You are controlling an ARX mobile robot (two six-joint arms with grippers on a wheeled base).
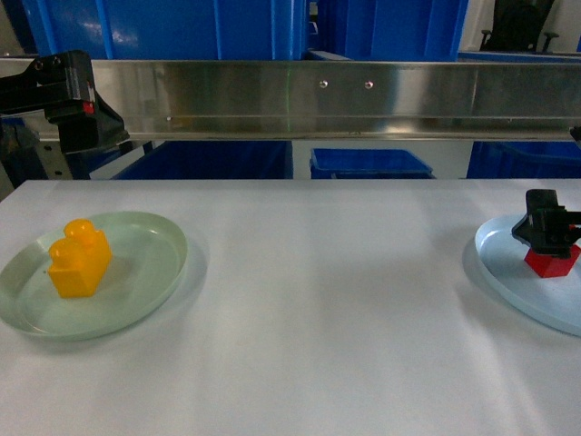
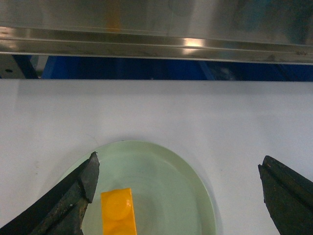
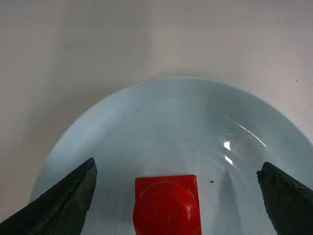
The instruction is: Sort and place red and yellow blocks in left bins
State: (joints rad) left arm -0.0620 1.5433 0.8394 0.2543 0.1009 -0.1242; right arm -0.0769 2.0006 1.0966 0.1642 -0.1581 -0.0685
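The yellow block (image 1: 80,259) stands on a pale green plate (image 1: 145,259) at the left of the white table. In the left wrist view it (image 2: 118,211) lies just inside the left finger of my open left gripper (image 2: 177,164), which hovers well above the plate (image 2: 166,186). My left arm (image 1: 64,91) is raised at the upper left. The red block (image 1: 551,262) sits on a pale blue plate (image 1: 504,259) at the right edge. My right gripper (image 1: 548,234) is low over it, open, with the block (image 3: 167,205) between its fingers, untouched. Blue bins (image 1: 172,27) stand beyond the rail.
A steel rail (image 1: 318,100) runs across the back of the table, at the height of the raised left arm. More blue containers (image 1: 370,163) show under it. White tabletop (image 1: 336,300) lies between the two plates.
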